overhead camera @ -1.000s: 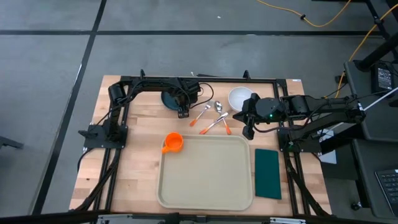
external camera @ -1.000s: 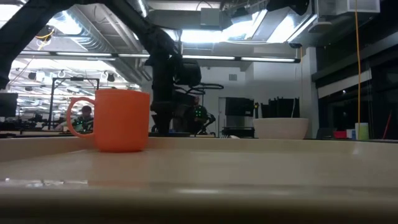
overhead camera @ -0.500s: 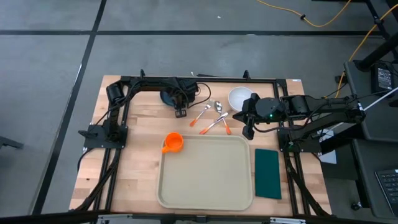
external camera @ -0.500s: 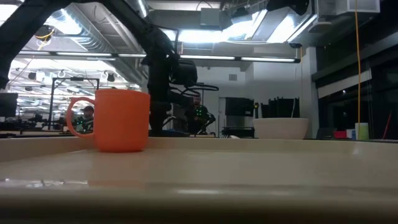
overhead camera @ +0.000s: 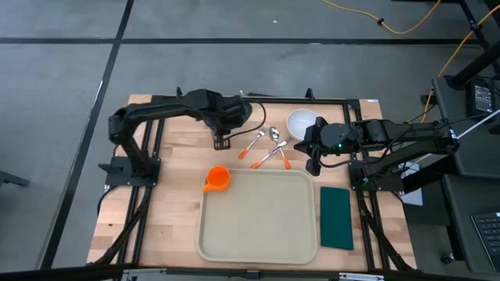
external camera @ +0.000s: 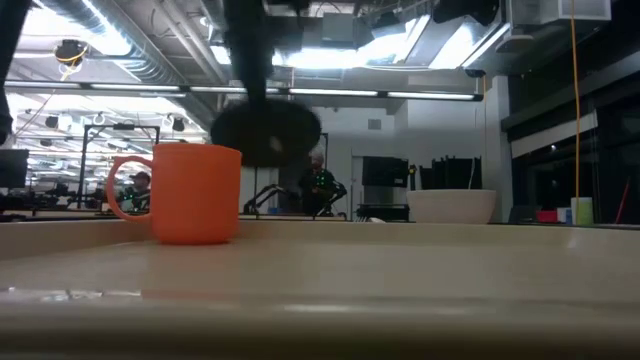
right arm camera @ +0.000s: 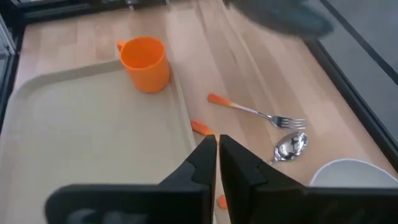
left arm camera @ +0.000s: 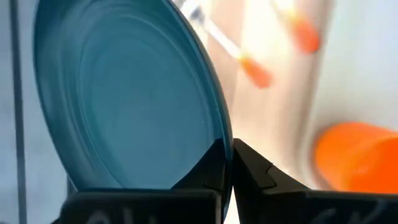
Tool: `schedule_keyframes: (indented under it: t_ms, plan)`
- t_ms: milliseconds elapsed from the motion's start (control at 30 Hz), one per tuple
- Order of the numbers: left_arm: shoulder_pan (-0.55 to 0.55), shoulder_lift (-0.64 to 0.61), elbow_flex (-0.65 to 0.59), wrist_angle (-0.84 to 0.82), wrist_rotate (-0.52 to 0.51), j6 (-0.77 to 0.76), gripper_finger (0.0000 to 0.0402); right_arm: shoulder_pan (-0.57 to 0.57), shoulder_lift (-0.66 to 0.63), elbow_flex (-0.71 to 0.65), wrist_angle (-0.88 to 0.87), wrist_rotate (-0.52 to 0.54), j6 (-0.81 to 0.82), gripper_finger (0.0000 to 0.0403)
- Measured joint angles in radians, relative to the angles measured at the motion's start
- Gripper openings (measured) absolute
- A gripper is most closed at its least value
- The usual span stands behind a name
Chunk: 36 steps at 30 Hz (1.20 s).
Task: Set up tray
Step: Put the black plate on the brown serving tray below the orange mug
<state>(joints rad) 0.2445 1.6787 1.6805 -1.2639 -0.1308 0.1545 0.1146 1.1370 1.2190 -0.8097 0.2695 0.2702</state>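
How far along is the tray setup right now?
Done: the orange cup sits at the tray's corner. In hand: the left hand grips a teal plate by its rim, lifted off the table. Left: the white bowl, cutlery and green napkin lie off the tray. The right hand waits beside the bowl.

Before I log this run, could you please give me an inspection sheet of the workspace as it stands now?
Surface: wooden table inside a black frame.
Job's things: beige tray, with an orange cup at its far-left corner; teal plate gripped by its rim and lifted; white bowl, fork, spoon and knife on the wood beyond the tray; green napkin right of the tray.
Clutter: nothing seen.
Grippers: left gripper shut on the plate; right gripper shut, empty, above the tray's far-right corner.
Cables: yellow cable on the floor.
Surroundings: grey floor; a lit workshop behind, seen in the low view.
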Motion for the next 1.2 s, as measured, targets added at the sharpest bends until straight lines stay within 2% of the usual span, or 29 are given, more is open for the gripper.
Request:
schedule_keyframes:
  t_ms: [200,300,467,600,867,1067,1200]
  plan:
    - [-0.216,-0.099,0.091,-0.051,0.013,-0.139,0.0002,0.000,0.000,0.000,-0.056,0.000,0.010,0.0026]
    - [-0.353,-0.112,0.106,-0.047,-0.014,-0.228,0.0002,0.000,0.000,0.000,-0.084,0.000,0.028,0.0026]
    - [-0.581,-0.071,0.110,0.000,-0.031,-0.309,0.0002,0.000,0.000,0.000,-0.104,0.000,0.044,0.0026]
    - [-0.713,-0.003,0.112,0.134,-0.037,-0.390,0.0002,0.000,0.000,0.000,-0.104,0.000,0.052,0.0026]
    - [-0.841,0.169,0.173,0.150,-0.038,-0.459,0.0002,0.000,0.000,0.000,-0.103,-0.006,0.066,0.0026]
    - [-0.899,0.293,0.173,0.051,-0.034,-0.464,0.0003,0.000,0.000,0.000,-0.100,-0.008,0.070,0.0026]
    - [-0.929,0.355,0.173,0.054,-0.013,-0.466,0.0003,0.000,0.000,0.000,-0.100,-0.008,0.070,0.0026]
